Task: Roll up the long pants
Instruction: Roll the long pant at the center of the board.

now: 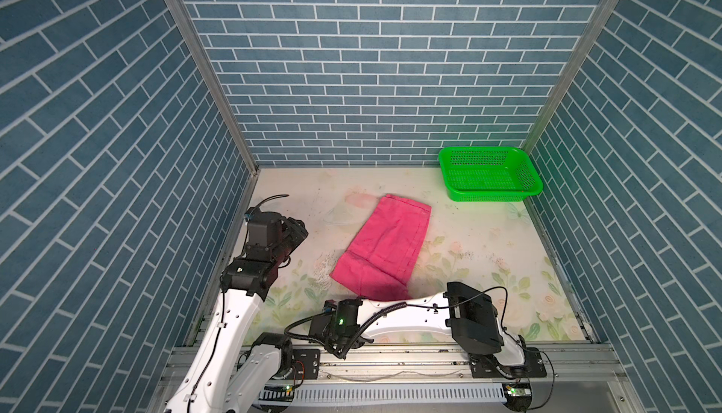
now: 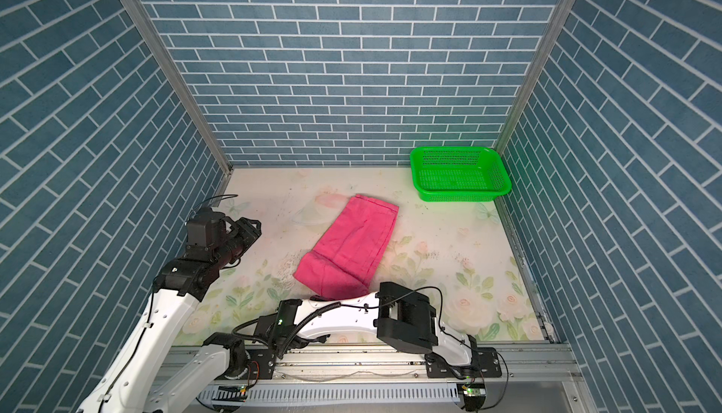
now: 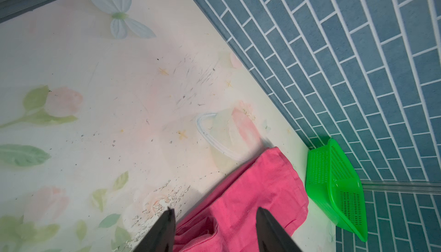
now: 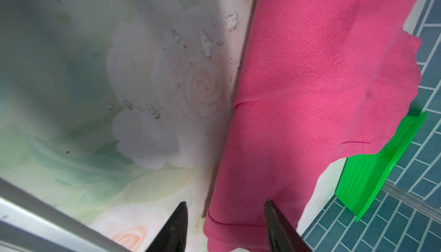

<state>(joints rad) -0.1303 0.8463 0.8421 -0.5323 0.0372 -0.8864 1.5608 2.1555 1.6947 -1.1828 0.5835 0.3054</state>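
Rolling neatly, I judge, means bringing the spread, empty left gripper (image 3: pixel 214 211) and right gripper (image 4: pixel 224 203) evenly onto the near end of the long pants (image 1: pixel 385 247), which lie flat mid-surface (image 1: pixel 488 243), then turning it over tightly.

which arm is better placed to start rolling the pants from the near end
Probably right: the right gripper, open, sits low at the near end of the long pants. The left gripper is raised, off to their side.
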